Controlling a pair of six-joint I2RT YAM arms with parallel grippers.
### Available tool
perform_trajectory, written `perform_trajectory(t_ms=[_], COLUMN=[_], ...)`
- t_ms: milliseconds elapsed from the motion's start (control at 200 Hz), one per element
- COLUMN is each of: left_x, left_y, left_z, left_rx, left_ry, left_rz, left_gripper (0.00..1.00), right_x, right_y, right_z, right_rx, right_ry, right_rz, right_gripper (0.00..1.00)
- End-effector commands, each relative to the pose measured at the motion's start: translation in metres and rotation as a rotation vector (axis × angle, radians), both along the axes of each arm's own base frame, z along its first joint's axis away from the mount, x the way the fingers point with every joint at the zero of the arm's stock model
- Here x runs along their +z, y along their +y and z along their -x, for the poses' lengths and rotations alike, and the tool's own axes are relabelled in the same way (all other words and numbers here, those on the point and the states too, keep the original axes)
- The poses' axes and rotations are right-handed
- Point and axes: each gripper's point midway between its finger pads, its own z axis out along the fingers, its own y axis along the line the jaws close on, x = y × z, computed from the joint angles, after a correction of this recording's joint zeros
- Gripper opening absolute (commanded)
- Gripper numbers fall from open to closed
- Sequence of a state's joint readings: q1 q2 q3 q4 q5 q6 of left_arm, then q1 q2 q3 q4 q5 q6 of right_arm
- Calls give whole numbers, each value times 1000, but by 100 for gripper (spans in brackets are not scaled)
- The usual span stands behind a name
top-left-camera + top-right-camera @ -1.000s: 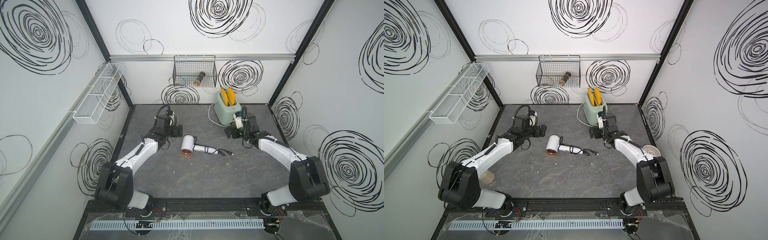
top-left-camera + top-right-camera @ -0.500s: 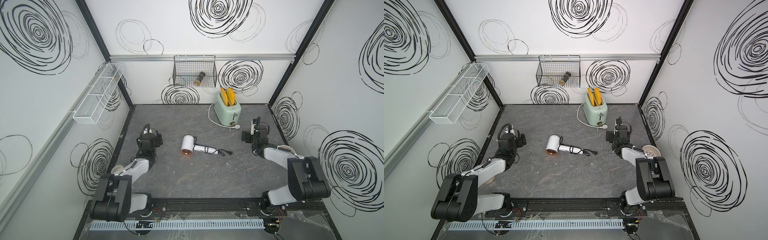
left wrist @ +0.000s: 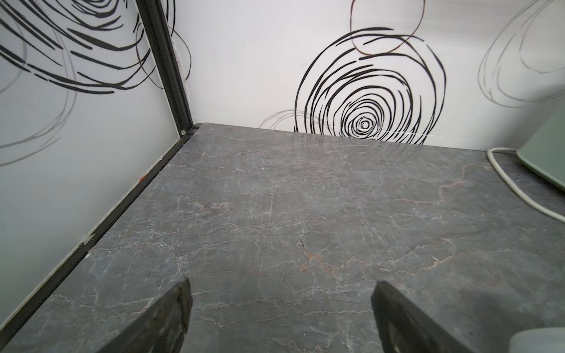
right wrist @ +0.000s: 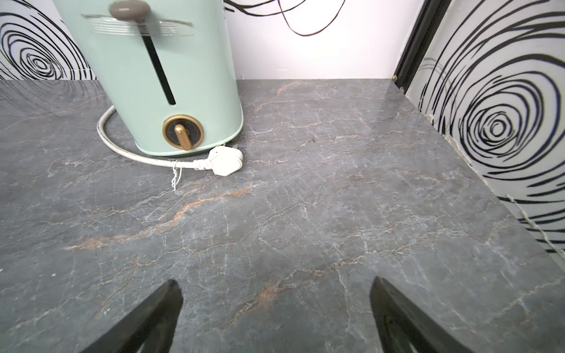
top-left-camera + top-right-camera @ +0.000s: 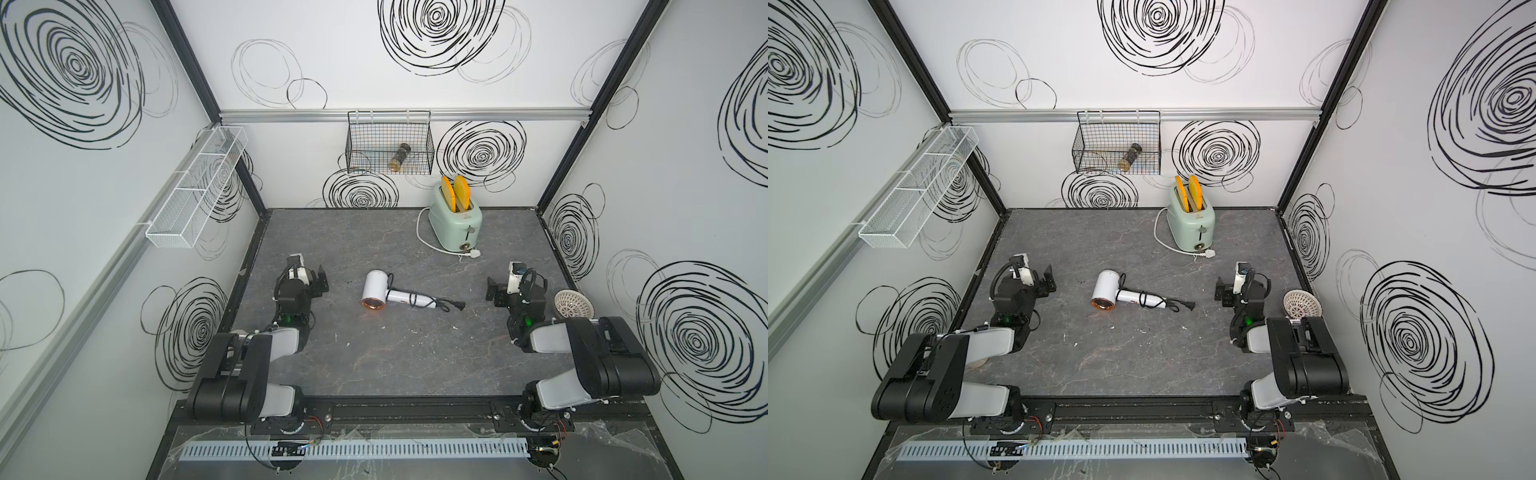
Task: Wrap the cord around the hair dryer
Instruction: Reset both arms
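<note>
The white hair dryer [image 5: 376,291] [image 5: 1105,291] lies on its side mid-table, copper nozzle ring facing the front and slim handle pointing right. Its black cord [image 5: 413,298] [image 5: 1144,298] loops around the handle, and the end trails off past the handle tip to the plug [image 5: 458,306] [image 5: 1188,306] on the table. My left gripper [image 5: 311,279] [image 5: 1042,282] [image 3: 281,287] hangs open over bare table left of the dryer. To the dryer's right, my right gripper [image 5: 500,287] [image 5: 1227,291] [image 4: 275,287] is open and empty. Neither wrist view shows the cord.
A mint-green toaster [image 5: 455,220] [image 4: 171,76] holding two orange slices stands at the back right, its white cable and plug [image 4: 224,160] lying in front. A white perforated bowl [image 5: 573,305] sits by the right arm. A wire basket [image 5: 388,145] and a mesh shelf [image 5: 195,191] hang on the walls.
Both arms have drawn back from the middle of the table toward the front sides, folding in. The grippers stayed open. The hair dryer and cord have not moved.
</note>
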State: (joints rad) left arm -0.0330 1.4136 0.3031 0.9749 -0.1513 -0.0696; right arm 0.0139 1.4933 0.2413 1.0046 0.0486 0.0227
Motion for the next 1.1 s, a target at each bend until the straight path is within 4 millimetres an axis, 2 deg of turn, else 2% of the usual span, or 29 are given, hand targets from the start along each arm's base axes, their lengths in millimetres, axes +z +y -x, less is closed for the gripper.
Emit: perform_trajectory(t_ms=[0, 400, 1096], left_x=[20, 18, 17], left_y=[-15, -17, -21], left_z=[2, 9, 7], left_rx=[-61, -82, -105], left_ry=[-111, -146, -140], left_rz=[-46, -44, -47], left_gripper=[96, 96, 96], right_x=[36, 34, 34], right_y=[7, 5, 5], right_z=[-11, -13, -13], right_rx=[50, 54, 52], right_ry=[-145, -128, -129], right_rz=[-17, -35, -32], right_gripper=[98, 98, 98])
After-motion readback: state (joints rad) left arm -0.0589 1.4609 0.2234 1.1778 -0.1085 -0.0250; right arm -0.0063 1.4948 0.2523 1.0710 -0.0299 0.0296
